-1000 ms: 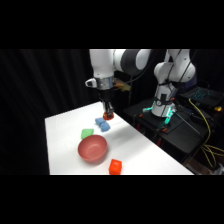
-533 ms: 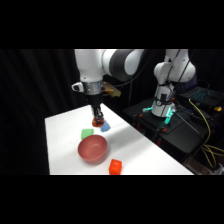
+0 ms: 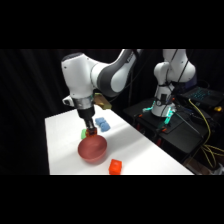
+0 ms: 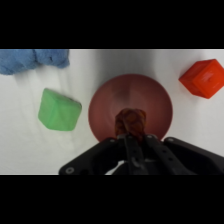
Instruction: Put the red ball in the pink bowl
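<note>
The pink bowl (image 3: pixel 93 149) sits on the white table (image 3: pixel 145 150), and in the wrist view the bowl (image 4: pixel 112 100) lies straight below me. My gripper (image 3: pixel 91 132) hangs just above the bowl's far rim. Seen from the wrist, the gripper (image 4: pixel 131 135) is shut on the red ball (image 4: pixel 131 120), a small dark red lump held over the bowl's inside. The ball is in the air and does not touch the bowl.
A green cube (image 4: pixel 59 109) lies close beside the bowl, also seen as the green cube (image 3: pixel 84 133) behind the gripper. An orange-red cube (image 3: pixel 115 166) sits near the table's front edge. A blue object (image 3: pixel 102 124) lies farther back.
The arm has swung from above the blue object toward the front, carrying the ball, and now stands over the bowl. The gripper has also come lower.
</note>
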You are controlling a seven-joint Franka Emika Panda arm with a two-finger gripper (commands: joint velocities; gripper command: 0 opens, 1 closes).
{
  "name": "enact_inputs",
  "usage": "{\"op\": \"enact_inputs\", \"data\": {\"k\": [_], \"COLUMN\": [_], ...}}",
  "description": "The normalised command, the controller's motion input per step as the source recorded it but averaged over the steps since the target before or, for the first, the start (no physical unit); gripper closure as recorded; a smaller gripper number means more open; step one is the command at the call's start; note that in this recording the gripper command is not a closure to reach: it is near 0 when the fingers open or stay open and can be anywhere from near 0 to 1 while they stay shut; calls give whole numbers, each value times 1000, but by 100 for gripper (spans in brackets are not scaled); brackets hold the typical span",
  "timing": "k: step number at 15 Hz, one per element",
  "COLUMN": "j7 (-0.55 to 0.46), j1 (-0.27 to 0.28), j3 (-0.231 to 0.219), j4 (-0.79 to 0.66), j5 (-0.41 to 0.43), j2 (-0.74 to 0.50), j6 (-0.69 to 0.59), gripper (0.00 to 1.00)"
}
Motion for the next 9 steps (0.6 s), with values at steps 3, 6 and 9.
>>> {"op": "enact_inputs", "data": {"k": [3,6,9], "j7": [-137,-161,-170], "j1": [19,15,23], "j3": [-44,-33,-13], "j4": [321,248,200], "j5": [17,34,43], "j2": [286,117,-43], "j6": [-16,-129,-307], "gripper": [0,0,0]}}
